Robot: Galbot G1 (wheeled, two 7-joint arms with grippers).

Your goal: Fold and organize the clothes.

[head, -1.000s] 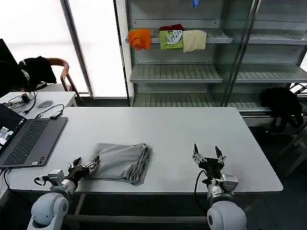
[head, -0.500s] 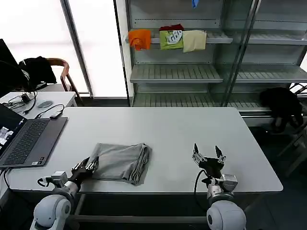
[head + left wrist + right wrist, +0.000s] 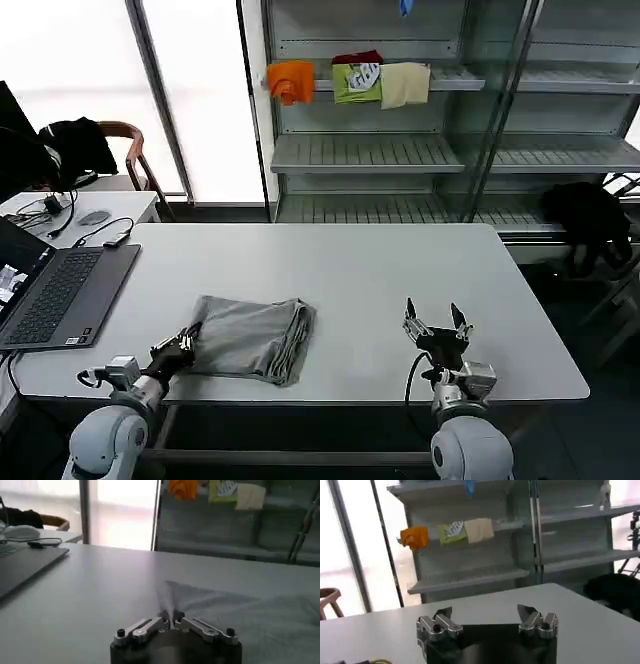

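Left gripper has moved slightly right and forward and now sits at the folded grey shirt's left edge, fingers closed together at the cloth edge. The edge looks slightly drawn out.

Head camera looks down over the table; both low wrist cameras face the shelving

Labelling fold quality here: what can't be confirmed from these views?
- Folded light grey shirt: chest print and collar hidden inside the folds, head view.
- Left gripper: pinching the shirt's left edge; how much cloth is caught is hidden by its fingers, left wrist view.
- Right gripper: open, idle.
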